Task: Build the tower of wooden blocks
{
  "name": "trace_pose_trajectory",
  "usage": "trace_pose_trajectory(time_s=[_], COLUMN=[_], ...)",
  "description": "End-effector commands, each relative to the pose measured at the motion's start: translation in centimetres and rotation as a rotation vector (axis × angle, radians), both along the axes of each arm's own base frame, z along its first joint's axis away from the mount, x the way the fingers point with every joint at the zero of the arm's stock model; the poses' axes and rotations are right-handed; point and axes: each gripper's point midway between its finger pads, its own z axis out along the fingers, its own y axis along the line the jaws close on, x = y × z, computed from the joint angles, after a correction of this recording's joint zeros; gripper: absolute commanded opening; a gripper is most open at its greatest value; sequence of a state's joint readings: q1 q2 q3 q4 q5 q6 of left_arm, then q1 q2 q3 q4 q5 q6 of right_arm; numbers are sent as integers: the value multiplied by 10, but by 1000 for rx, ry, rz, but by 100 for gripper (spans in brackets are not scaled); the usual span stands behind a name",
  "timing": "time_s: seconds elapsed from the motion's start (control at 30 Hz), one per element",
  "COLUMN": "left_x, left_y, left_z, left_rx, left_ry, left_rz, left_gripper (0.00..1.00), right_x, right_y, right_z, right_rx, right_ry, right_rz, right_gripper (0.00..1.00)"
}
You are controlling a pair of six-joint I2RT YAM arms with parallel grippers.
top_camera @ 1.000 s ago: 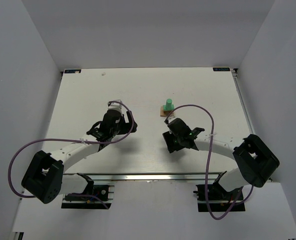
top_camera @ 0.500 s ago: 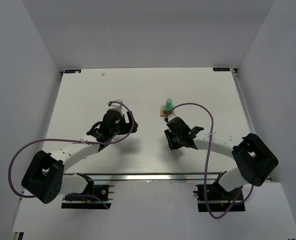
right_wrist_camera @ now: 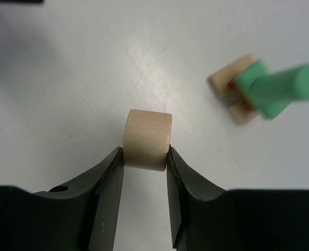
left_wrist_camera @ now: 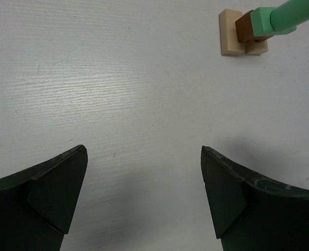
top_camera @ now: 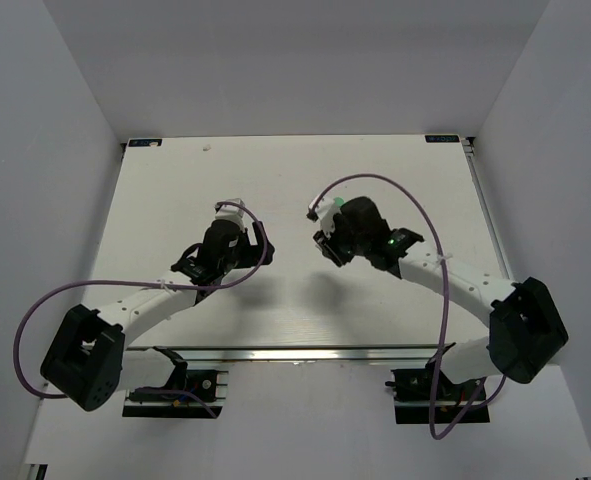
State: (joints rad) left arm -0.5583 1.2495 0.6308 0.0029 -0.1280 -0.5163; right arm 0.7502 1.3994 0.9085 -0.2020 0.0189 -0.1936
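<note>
While I watch the feeds, the wood block tower stands a little right of the middle of the surface, somewhat closer to its far edge than to its near edge. Its foot is two flat pale tan blocks lying side by side, with a dark brown block across them, a mint green block on that and a mint green cylinder standing on top. From overhead I can see almost none of it, because the right arm's wrist reaches over that spot and only a speck of mint green shows at its far side. The right gripper is clenched on a loose pale tan block, one finger pressed to each side of it. This piece is apart from the tower, which sits further out and to the right in the right wrist camera. I cannot judge how high the piece hangs over the surface. The left gripper is released, its jaws spread wide with nothing but bare white surface between them. It sits toward the middle of the surface, on the left side of the tower and well apart from it, with the tower showing in the upper right corner of its wrist camera. A pale blur at the right edge of that same view is too cropped for me to name. Purple cables loop off both arms, the right one arching over the far half of the surface.
</note>
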Motion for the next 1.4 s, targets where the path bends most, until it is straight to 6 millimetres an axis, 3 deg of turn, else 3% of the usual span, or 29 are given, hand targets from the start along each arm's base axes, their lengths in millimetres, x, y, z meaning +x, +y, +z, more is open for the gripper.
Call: trace_pose_trajectory(time_s=[0.0,0.13,0.17,0.23,0.27,0.3,0.33,0.37,0.43,0.57,0.77,1.1,1.37], left_x=[8,12,14,19,23,25,27,29,31,34,30,34,37], left_y=[5,11,12,13,16,16,17,17,16,14,14,11,8], left_z=[20,15,16,15,17,19,17,18,19,17,10,16,8], left_rx=[0,54,60,83,96,106,117,119,124,138,141,130,143], left_ry=[-61,-42,-45,-53,-67,-75,-75,-83,-88,-84,-68,-96,-78], left_rz=[24,49,54,59,75,76,77,77,69,57,44,39,30], left_gripper=[98,98,98,98,98,98,98,98,98,98,98,98,98], right_x=[33,59,70,87,94,100,108,118,126,130,119,134,142], right_y=[21,19,19,12,12,6,4,-1,-2,2,2,-15,-18], right_z=[87,107,89,97,77,75,87,73,79,96,102,85,80], right_rx=[61,-20,-70,-154,-186,-226,-261,-314,-338,-294,-291,-380,-377], right_ry=[-280,-306,-272,-261,-190,-165,-172,-149,-169,-241,-253,-231,-225], right_rz=[328,502,525,576,603,607,601,588,607,636,707,676,698], right_gripper=[3,4,4,3,2,2,2,1,0,0,1,7,7])
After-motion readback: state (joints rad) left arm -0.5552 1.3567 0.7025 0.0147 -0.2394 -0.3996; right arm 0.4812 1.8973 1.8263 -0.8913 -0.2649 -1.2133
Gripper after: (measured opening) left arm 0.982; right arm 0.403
